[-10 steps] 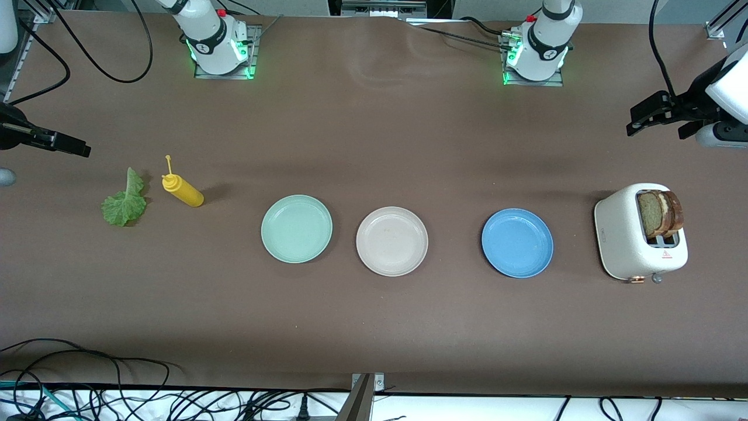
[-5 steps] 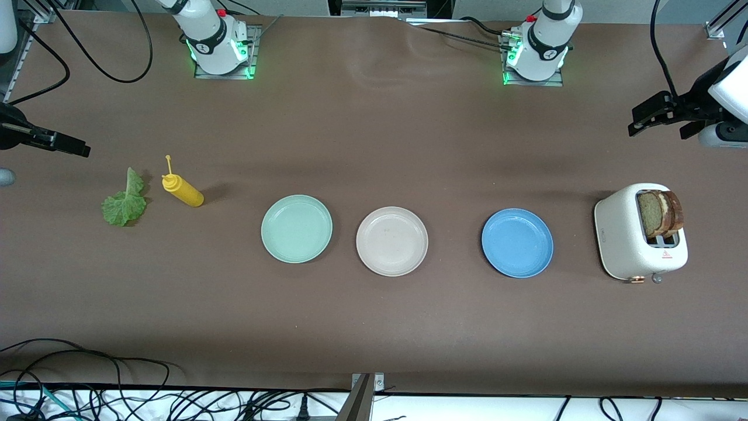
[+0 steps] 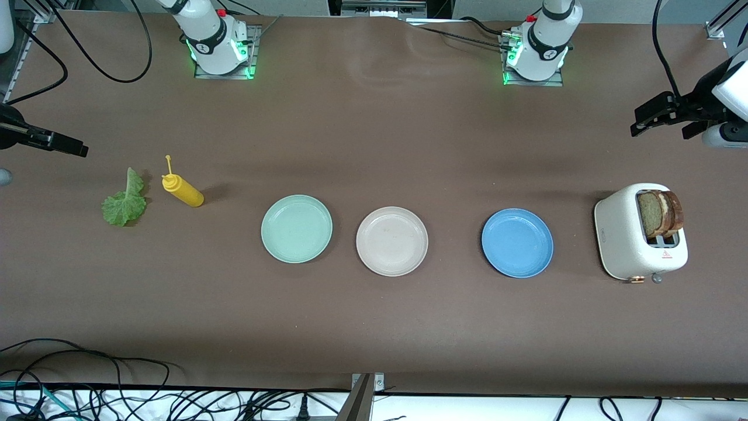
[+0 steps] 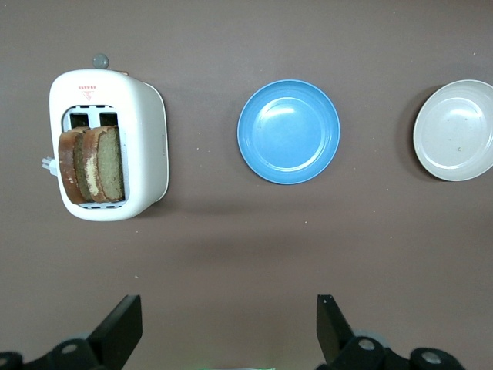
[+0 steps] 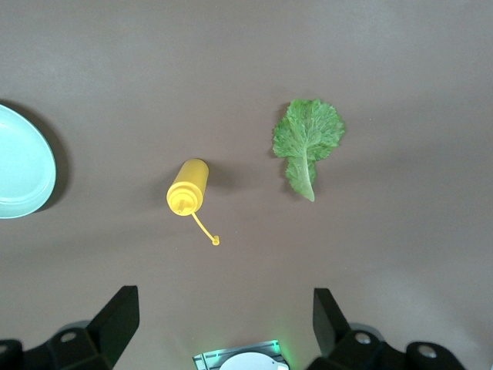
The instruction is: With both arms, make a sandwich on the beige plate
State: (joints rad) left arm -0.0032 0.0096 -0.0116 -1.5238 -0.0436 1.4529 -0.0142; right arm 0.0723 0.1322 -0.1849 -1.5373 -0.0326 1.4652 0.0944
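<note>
A wide table covered in matte brown material (image 3: 374,134) is lit evenly from above, with soft shadows cast on it, while tangled black cables (image 3: 87,386) are seen along its white front edge (image 3: 467,406) and a grey metal bracket (image 3: 363,397) is fixed at the middle of that edge.

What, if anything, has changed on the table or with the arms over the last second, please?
Almost no arm drift: the left gripper, open above the table near the toaster, barely moved; the right gripper, open near the lettuce, also stayed nearly still. Nothing was grasped or released. The bread, bottle and three plates, including the beige plate, stayed put.
</note>
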